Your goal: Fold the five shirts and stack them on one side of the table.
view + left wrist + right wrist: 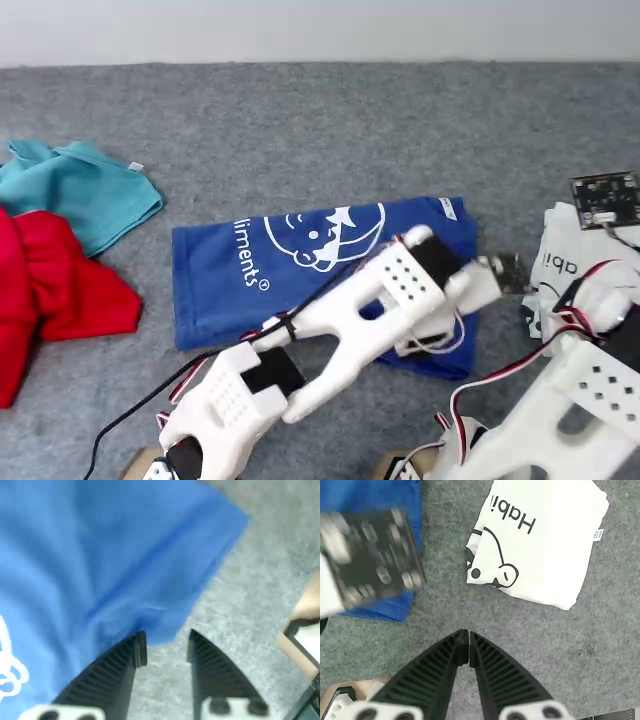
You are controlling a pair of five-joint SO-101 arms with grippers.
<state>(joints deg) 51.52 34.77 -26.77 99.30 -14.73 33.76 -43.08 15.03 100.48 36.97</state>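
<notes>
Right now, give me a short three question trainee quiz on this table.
1. True or false: the right tool is shut on the folded white cotton shirt.
2. The open left tool is at which shirt's edge? A. red B. blue printed cotton shirt C. teal
3. What colour shirt touches the crumpled teal cotton shirt?
Key: 1 false, it holds nothing; 2 B; 3 the crumpled red shirt.

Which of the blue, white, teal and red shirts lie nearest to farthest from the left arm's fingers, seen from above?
1. blue shirt, its corner right at the left arm's fingers.
2. white shirt, just off to the right side.
3. teal shirt and red shirt, both at the far left; too close to call.
</notes>
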